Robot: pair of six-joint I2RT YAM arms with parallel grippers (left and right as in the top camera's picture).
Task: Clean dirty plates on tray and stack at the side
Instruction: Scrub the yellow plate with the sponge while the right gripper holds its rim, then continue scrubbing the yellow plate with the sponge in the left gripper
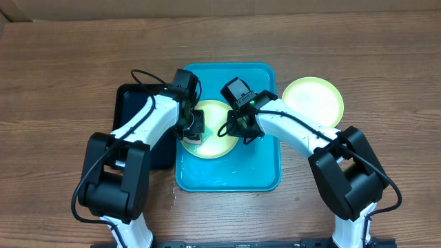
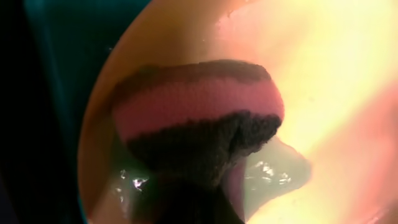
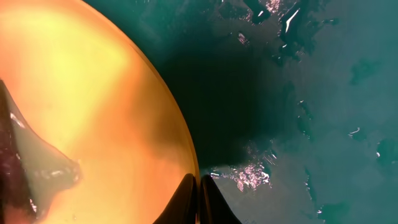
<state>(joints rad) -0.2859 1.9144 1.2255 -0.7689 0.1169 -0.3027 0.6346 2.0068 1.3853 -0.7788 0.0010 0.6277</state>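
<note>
A yellow-green plate (image 1: 215, 141) lies on the wet turquoise tray (image 1: 265, 172). My left gripper (image 1: 193, 128) is shut on a pink sponge with dark scouring faces (image 2: 199, 112) and presses it on the left part of this plate (image 2: 323, 74), next to a puddle of cloudy water (image 2: 277, 174). My right gripper (image 1: 242, 132) is shut on the plate's right rim (image 3: 198, 186), with the plate (image 3: 93, 93) to its left and the tray (image 3: 311, 124) to its right. A second yellow-green plate (image 1: 312, 102) lies on the table to the right of the tray. The light blue plate is not in view.
A smaller black tray (image 1: 131, 110) lies against the turquoise tray's left side, partly under my left arm. Water drops shine on the turquoise tray's floor (image 3: 261, 168). The wooden table (image 1: 62, 83) stretches around on all sides.
</note>
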